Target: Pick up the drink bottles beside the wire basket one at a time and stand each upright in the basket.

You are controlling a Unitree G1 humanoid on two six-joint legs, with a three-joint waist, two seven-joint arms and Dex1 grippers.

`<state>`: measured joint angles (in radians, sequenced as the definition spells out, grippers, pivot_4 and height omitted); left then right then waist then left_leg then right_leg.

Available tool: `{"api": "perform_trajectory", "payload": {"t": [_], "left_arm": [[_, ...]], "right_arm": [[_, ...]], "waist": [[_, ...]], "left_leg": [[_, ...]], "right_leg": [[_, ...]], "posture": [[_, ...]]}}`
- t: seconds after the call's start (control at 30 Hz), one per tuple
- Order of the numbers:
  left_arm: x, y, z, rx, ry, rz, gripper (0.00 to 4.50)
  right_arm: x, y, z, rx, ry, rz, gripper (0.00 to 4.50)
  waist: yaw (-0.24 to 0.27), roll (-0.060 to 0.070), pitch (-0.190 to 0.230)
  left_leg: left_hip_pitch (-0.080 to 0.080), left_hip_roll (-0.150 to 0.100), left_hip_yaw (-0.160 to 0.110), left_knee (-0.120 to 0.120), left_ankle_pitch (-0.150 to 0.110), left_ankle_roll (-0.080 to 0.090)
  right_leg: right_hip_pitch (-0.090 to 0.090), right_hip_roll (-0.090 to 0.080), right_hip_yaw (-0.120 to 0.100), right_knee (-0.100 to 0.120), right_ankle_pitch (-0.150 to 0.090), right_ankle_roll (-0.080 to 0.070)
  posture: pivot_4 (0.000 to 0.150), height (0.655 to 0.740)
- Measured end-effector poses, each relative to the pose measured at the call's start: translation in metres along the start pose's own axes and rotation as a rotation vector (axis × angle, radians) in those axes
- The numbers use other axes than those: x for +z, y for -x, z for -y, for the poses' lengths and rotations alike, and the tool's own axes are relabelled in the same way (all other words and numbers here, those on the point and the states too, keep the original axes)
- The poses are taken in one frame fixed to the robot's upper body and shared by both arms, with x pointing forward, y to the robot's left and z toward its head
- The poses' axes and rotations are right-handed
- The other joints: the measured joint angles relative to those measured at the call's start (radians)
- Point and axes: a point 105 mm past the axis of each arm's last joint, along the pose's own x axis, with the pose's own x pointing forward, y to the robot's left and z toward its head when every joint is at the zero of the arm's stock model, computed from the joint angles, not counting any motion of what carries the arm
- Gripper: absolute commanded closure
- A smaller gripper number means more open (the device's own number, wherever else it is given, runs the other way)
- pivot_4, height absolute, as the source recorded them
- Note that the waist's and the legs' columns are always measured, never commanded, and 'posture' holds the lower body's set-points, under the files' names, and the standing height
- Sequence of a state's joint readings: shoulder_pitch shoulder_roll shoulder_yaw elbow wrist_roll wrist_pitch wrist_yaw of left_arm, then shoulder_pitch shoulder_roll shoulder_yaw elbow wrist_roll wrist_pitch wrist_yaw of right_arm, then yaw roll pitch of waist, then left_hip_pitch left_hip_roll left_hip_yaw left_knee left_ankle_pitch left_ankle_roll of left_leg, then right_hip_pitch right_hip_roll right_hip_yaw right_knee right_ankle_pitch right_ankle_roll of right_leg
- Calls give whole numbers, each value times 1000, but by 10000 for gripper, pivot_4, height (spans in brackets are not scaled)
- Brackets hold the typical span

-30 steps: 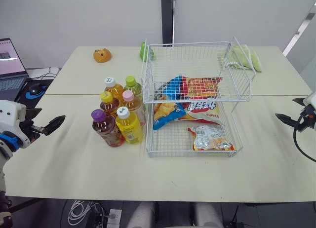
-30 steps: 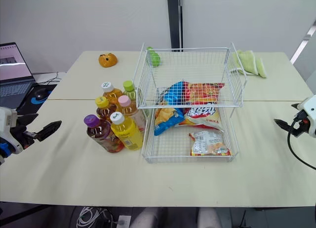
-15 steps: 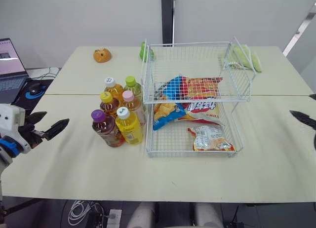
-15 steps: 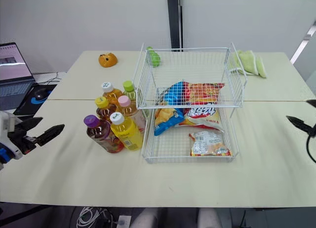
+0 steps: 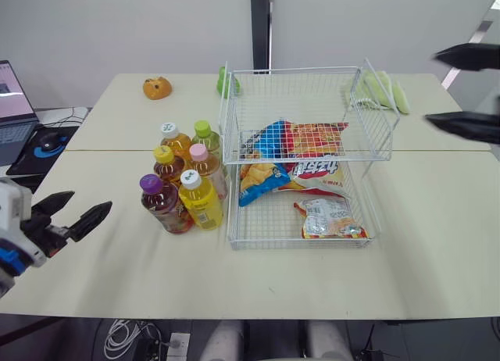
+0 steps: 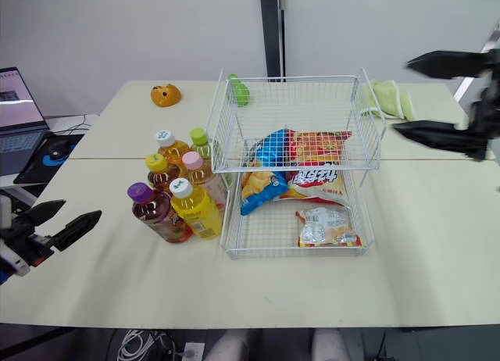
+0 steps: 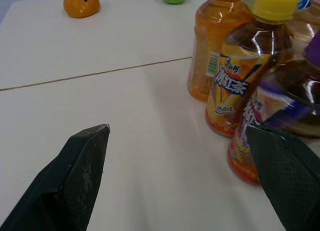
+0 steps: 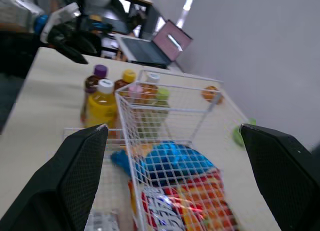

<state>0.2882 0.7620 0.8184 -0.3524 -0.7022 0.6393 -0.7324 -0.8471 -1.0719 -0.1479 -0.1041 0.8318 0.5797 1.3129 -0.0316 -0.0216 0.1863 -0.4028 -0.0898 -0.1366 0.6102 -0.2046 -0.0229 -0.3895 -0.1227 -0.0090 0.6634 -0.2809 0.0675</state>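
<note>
Both claws are spread wide, left gripper (image 5: 82,207) and right gripper (image 5: 433,87). I'd grab the near-left purple-cap bottle (image 5: 162,210) first, mid-body, so its neighbours don't tip, then the wire basket (image 5: 297,244).

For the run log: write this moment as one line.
left gripper: open, facing drink bottles | right gripper: open, raised, right of wire basket | drink bottles: six upright beside basket, none inside

Left pincer (image 5: 84,203) low, right pincer (image 5: 433,87) held high — both spread wide.
</note>
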Motion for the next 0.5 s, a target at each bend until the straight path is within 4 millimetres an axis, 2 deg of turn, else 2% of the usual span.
{"api": "perform_trajectory", "payload": {"t": [0.1,0.23,0.4,0.5], "left_arm": [[3,10,15,-13,20,5,204],[14,10,42,-30,66,73,204],[24,-2,78,-42,124,170,204],[35,-14,82,-11,110,224,204]], "right_arm": [[-4,-26,-4,107,-12,21,0],[-12,-43,-8,175,-44,43,0],[-15,-48,-9,179,-46,48,0],[-17,-49,-8,173,-45,40,0]], "waist": [[7,0,0],[28,-1,0],[35,-1,0],[35,-1,0]], "left_leg": [[-2,-1,1,0,-3,2],[-4,-2,0,1,-4,2],[-5,-2,1,2,-4,2],[-4,-1,1,3,-4,2]], "right_leg": [[0,0,-1,-4,2,3],[-1,0,-2,-6,3,4],[0,1,-2,-6,3,5],[0,2,-2,-6,4,4]], "posture": [[1500,7400],[1500,7400],[1500,7400],[1500,7400]]}}
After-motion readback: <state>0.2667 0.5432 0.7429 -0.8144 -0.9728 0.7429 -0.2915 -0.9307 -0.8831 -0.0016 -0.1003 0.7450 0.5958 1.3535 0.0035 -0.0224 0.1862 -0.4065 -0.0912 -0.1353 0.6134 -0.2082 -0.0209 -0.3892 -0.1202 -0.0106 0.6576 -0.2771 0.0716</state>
